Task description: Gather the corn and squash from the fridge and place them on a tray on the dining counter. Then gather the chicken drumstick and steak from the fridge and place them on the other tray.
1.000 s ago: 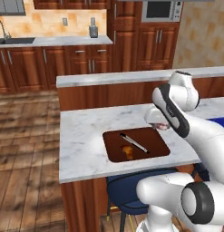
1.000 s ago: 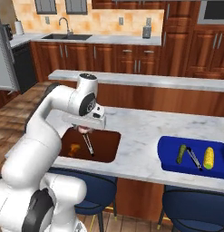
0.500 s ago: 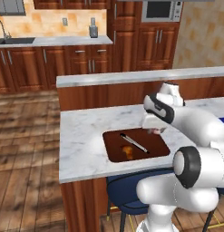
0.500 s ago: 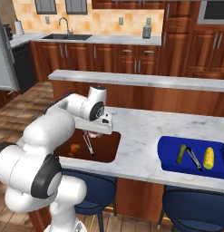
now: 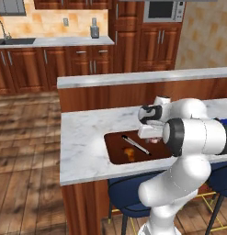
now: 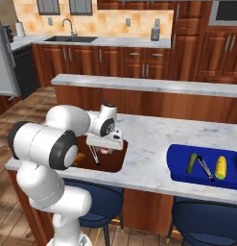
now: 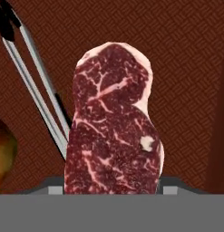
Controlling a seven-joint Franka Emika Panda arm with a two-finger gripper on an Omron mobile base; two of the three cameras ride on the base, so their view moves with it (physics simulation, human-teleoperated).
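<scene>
My gripper (image 5: 151,138) is shut on the steak (image 7: 113,122), a marbled red slab with a white fat rim, and hangs low over the brown tray (image 5: 116,150). The same gripper (image 6: 106,149) hovers above the brown tray (image 6: 118,162) in the right base view. In that tray lie the orange-brown chicken drumstick (image 5: 129,153) and a pair of tongs (image 5: 135,144); the drumstick (image 7: 2,154) sits left of the steak in the hand view. The blue tray (image 6: 180,164) to the right holds the green squash (image 6: 192,163) and the yellow corn (image 6: 220,167).
Both trays rest on the white marble dining counter (image 5: 85,142), which has a raised ledge (image 6: 153,85) behind it. Blue stools (image 6: 98,211) stand under the counter's front edge. Another pair of tongs (image 6: 205,168) lies between squash and corn.
The arm has folded down and the hand has sunk toward the brown tray, slightly leftward, with the steak still in its grip.
</scene>
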